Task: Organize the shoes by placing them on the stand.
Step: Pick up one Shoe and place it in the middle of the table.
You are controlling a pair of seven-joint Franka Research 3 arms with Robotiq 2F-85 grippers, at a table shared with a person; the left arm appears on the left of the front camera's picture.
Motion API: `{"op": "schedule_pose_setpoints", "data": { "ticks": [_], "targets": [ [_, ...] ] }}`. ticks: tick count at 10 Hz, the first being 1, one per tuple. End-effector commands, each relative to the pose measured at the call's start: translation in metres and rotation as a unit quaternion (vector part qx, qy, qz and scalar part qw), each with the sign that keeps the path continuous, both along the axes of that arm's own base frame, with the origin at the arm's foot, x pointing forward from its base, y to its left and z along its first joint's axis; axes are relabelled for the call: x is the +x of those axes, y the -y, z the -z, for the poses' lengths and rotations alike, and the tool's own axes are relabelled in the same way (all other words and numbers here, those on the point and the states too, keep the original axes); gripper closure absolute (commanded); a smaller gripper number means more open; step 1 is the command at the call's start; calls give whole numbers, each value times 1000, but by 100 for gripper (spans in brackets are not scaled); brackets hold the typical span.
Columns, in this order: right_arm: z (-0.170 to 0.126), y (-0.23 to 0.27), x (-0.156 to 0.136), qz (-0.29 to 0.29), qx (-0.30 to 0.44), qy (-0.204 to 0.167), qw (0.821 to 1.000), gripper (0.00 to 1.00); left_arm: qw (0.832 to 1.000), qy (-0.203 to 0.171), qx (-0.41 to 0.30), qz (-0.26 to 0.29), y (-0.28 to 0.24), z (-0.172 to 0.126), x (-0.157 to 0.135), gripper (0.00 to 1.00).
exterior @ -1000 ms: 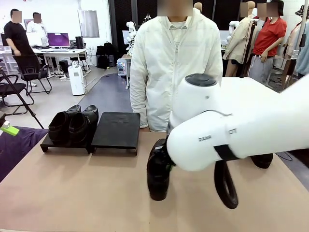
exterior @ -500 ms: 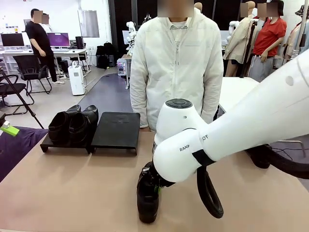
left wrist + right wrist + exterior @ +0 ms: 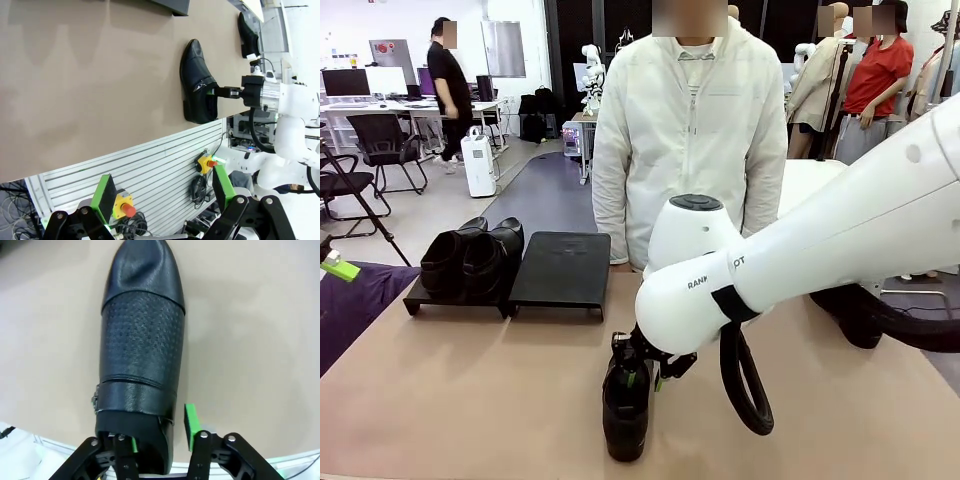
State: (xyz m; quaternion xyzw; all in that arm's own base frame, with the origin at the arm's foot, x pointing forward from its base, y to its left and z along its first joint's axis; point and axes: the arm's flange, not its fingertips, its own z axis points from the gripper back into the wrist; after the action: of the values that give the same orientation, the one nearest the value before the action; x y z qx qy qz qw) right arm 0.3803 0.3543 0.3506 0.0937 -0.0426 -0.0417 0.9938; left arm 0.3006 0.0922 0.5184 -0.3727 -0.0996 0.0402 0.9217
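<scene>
Shoe (image 3: pixel 625 420) on the table (image 3: pixel 470 400), right gripper (image 3: pixel 646 374) at its heel.
It stands near the front edge; two shoes (image 3: pixel 470 255) sit side by side on the left panel of the stand (image 3: pixel 560 265).

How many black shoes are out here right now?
4. Two shoes sit side by side on the stand, one is on the table at the right end effector, and one lies farther right, partly hidden behind that arm.

Your right arm (image 3: pixel 840 235) reached low to the middle of the desk, right jaws standing partly apart, while your left jaws stood wide apart, green pads (image 3: pixel 105 197) well separated.
</scene>
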Motion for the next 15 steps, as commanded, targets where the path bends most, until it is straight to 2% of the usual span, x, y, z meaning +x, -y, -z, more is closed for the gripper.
{"op": "schedule_pose_setpoints", "data": {
  "ticks": [1, 2, 3, 4, 5, 6, 7, 8, 10, 11, 12, 13, 14, 15],
  "targets": [
    [-34, 21, -11, -19, 23, 22, 999, 0, 1000, 0, -10, -4, 1, -1, -1, 0],
    [-66, 44, -17, -29, 39, 35, 998, 0, 1000, 0, -10, -4, 1, -1, -1, 0],
    [-91, 74, -20, -44, 9, 63, 997, 0, 1000, 0, -10, -4, 1, -1, -1, 0],
    [-115, 112, -18, -21, -12, 71, 997, 0, 1000, 0, -10, -4, 1, -1, -1, 0],
    [-138, 167, -15, -17, 3, 44, 999, 0, 1000, 0, -10, -4, 1, -1, -1, 0],
    [-152, 224, -12, -47, 42, 10, 998, 0, 1000, 0, -10, -4, 1, -1, -1, 0],
    [-160, 274, -9, -45, 92, -12, 995, 0, 1000, 0, -10, -4, 1, -1, -1, 0],
    [-166, 330, -12, 4, 127, -11, 992, 0, 1000, 0, -10, -4, 1, -1, -1, 0],
    [-174, 423, -35, 71, 236, -2, 969, 0, 1000, 0, -10, -4, 1, -1, -1, 0],
    [-171, 446, -49, 100, 287, 4, 953, 0, 1000, 0, -10, -4, 1, -1, -1, 0],
    [-163, 446, -50, 104, 299, -2, 949, 0, 1000, 0, -10, -4, 1, -1, -1, 0],
    [-155, 436, -44, 130, 258, -1, 957, 0, 1000, 0, -10, -4, 1, -1, -1, 0],
    [-167, 466, -57, 107, 268, -8, 957, 0, 1000, 0, -10, -4, 1, -1, -1, 0],
    [-167, 466, -57, 107, 268, -8, 957, 0, 1000, 0, -10, -4, 1, -1, -1, 0]
  ]
}}
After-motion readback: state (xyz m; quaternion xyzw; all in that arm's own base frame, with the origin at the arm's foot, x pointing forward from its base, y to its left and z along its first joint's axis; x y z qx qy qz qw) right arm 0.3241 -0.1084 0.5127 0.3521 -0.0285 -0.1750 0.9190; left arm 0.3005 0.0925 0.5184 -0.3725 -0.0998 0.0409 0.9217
